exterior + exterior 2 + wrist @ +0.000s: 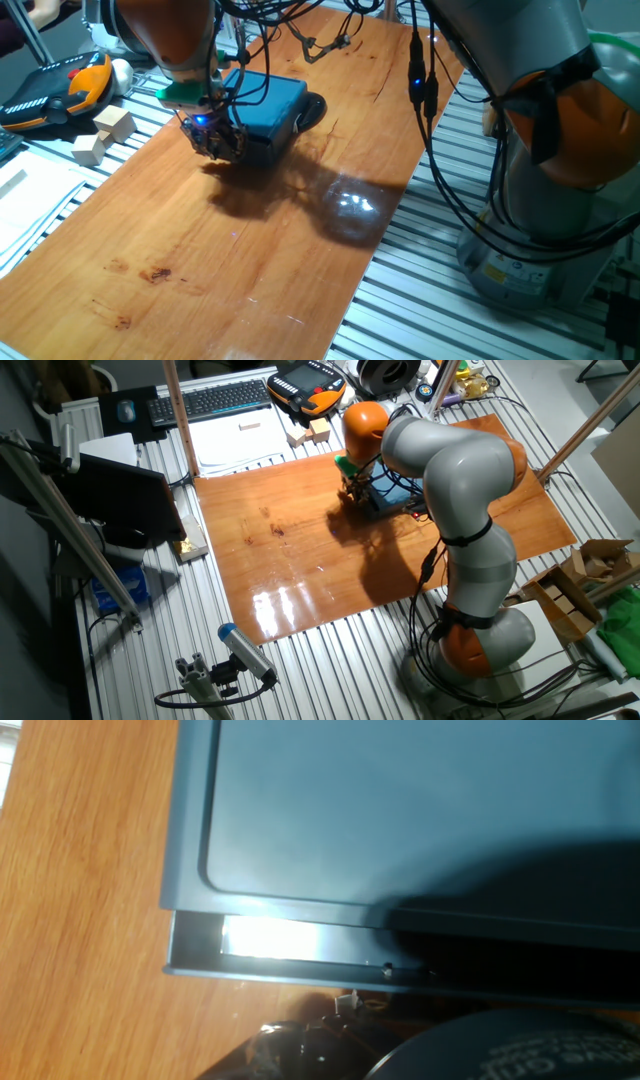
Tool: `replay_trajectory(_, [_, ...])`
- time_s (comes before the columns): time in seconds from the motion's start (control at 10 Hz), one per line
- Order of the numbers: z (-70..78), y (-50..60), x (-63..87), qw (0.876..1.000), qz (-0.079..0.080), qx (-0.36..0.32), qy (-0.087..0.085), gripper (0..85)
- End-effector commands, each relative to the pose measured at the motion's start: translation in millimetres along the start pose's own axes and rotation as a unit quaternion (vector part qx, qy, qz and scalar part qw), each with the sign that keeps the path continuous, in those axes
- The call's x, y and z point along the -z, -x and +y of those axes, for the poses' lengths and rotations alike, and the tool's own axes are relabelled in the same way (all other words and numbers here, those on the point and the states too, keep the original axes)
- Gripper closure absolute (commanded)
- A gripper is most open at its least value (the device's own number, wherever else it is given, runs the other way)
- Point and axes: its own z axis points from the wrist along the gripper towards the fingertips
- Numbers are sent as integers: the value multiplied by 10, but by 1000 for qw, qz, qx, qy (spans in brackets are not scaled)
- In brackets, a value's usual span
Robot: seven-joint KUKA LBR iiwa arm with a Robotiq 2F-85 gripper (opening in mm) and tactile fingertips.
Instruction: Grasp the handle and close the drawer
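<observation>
The blue box casing (270, 100) stands at the far side of the wooden board. In the hand view the drawer (290, 970) sticks out of the casing (400, 820) by only a narrow strip, and light glares off its floor. A tiny pale bit (349, 1002) just below the front panel may be the handle; I cannot be sure. The gripper (213, 138) hangs low, right against the box's front face, also seen as the gripper (352, 491). Its dark fingers are only blurred shapes at the bottom of the hand view, so their spacing is unclear.
A black round object (312, 108) lies behind the box. Wooden blocks (100, 135) and an orange teach pendant (60, 90) sit off the board's left edge. Cables (420, 90) hang over the board's right side. The board's near half (230, 270) is bare wood.
</observation>
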Motion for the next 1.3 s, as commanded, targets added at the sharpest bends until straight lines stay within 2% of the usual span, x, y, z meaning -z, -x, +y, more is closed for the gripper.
replay_trajectory(0.0, [-2, 3, 1, 1000, -1, 1, 1, 830])
replay_trajectory(1.2, [-12, 49, -22, 1000, -1, -2, -2, 830])
